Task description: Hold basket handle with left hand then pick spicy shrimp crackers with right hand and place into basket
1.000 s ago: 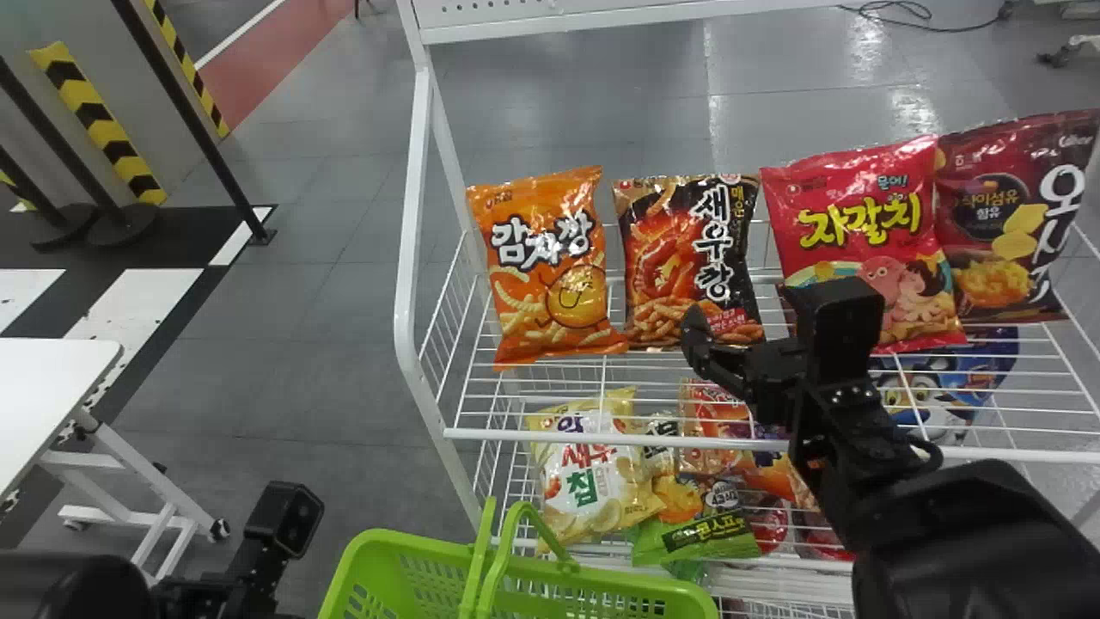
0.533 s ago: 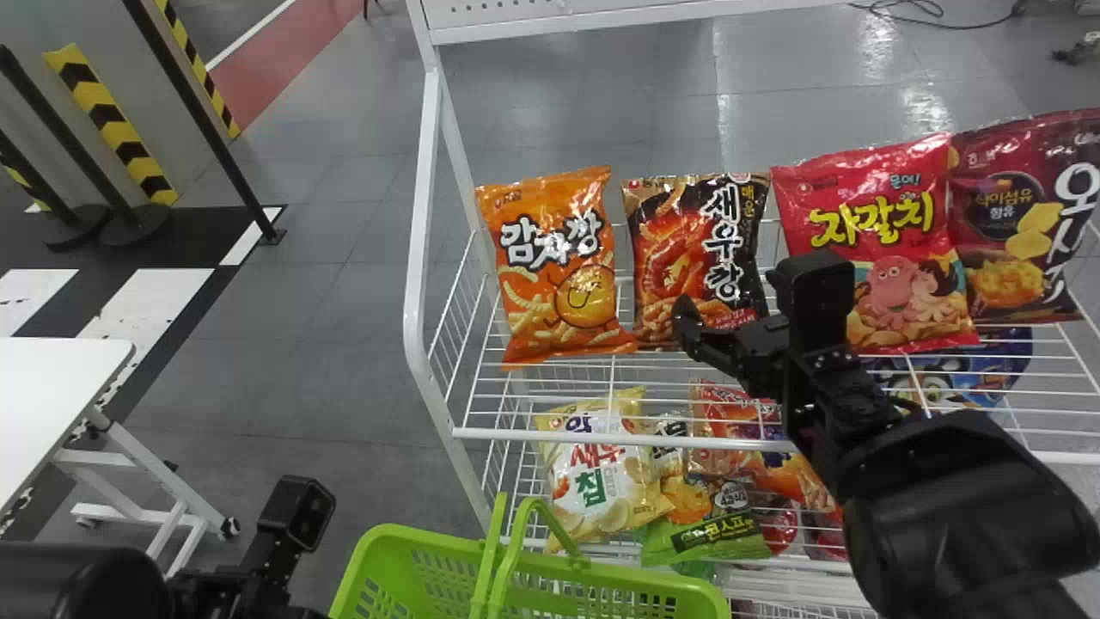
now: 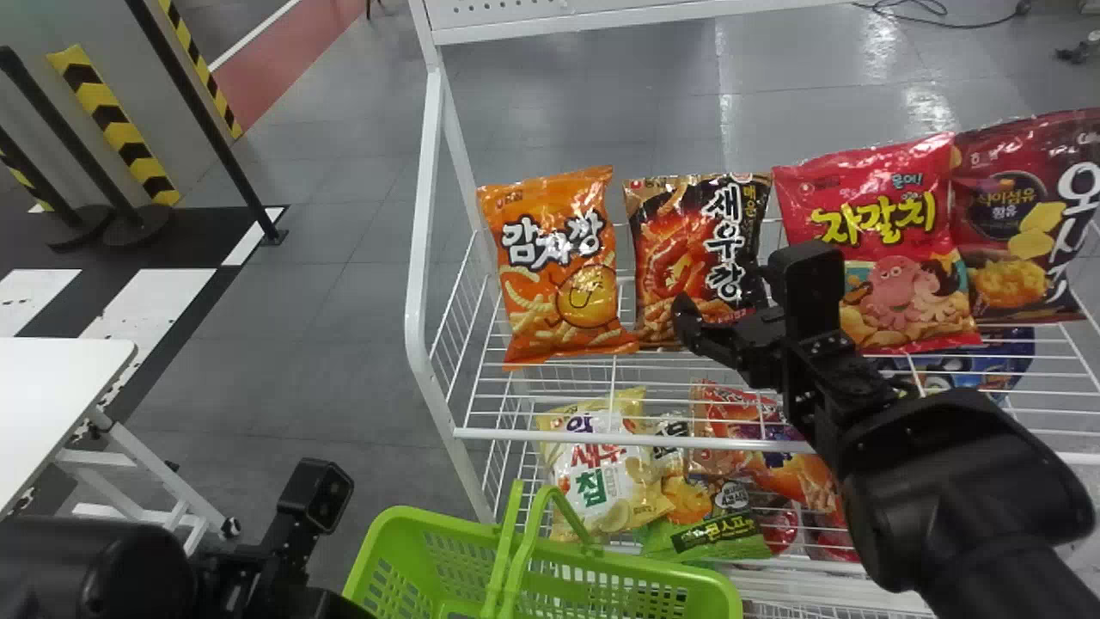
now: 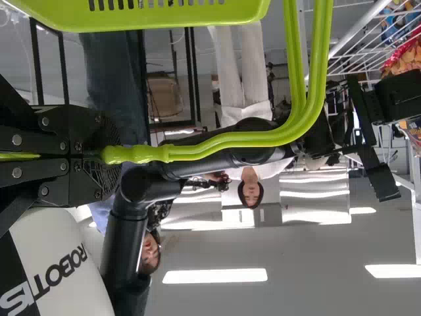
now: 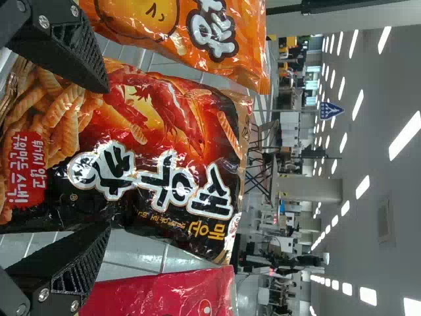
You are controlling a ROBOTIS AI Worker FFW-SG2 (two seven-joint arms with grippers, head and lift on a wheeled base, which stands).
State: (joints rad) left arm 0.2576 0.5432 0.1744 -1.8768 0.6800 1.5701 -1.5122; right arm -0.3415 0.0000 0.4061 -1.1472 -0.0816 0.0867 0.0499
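The black spicy shrimp crackers bag (image 3: 696,249) leans upright on the upper rack shelf, second from the left. My right gripper (image 3: 718,314) is in front of its lower part. In the right wrist view my right gripper (image 5: 105,158) stands open, one finger by each side edge of the crackers bag (image 5: 164,151). My left gripper's arm (image 3: 284,559) is at the lower left, beside the green basket (image 3: 601,593). In the left wrist view my left gripper (image 4: 85,156) is shut on the basket handle (image 4: 243,137).
An orange bag (image 3: 559,266) leans left of the crackers, a red bag (image 3: 876,232) right of them, with a dark red bag (image 3: 1014,215) beyond. More snack bags (image 3: 601,468) lie on the lower shelf. A white table (image 3: 60,387) stands at the left.
My right gripper has moved slightly left against the bags, toward the front of the crackers. The left arm and basket have shifted a little up and right; the whole scene has shifted slightly right.
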